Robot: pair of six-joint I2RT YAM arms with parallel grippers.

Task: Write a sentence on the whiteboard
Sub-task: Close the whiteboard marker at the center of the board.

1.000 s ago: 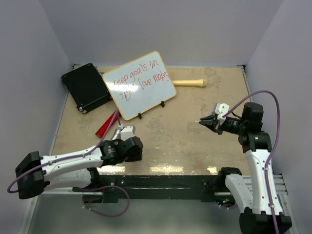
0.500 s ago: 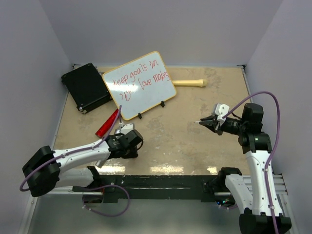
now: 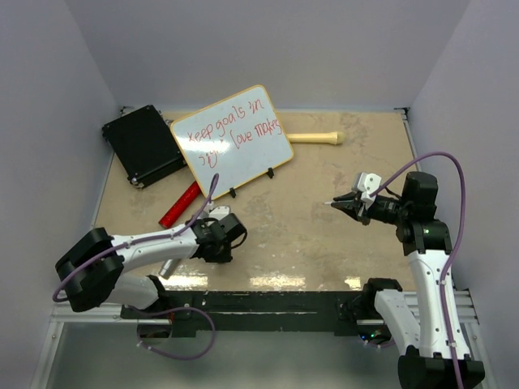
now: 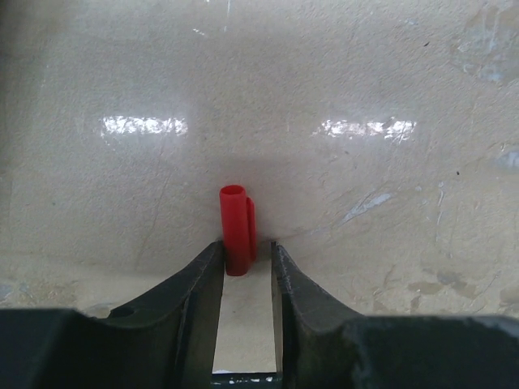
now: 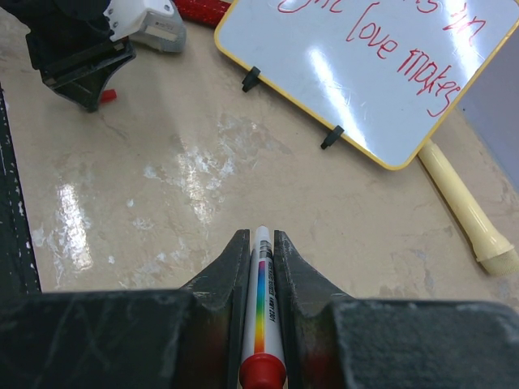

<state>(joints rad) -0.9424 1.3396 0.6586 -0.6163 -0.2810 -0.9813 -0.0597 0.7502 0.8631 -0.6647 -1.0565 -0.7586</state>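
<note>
Two red lines of the sentence (image 3: 231, 134) across the whiteboard (image 3: 243, 166), set askew at the table's (image 3: 324, 235) far left in the top view, a black case (image 3: 144, 144) just beside its left edge, a cream handle (image 3: 312, 137) at its right corner. Left wrist view: left jaws closing on one end of a red cap (image 4: 235, 231). Right wrist view: right jaws clamped on a white marker (image 5: 261, 324), the whiteboard beyond its tip.

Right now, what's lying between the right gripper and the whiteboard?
Nothing: only bare table separates the right gripper from the whiteboard. The right wrist view shows this most clearly.
</note>
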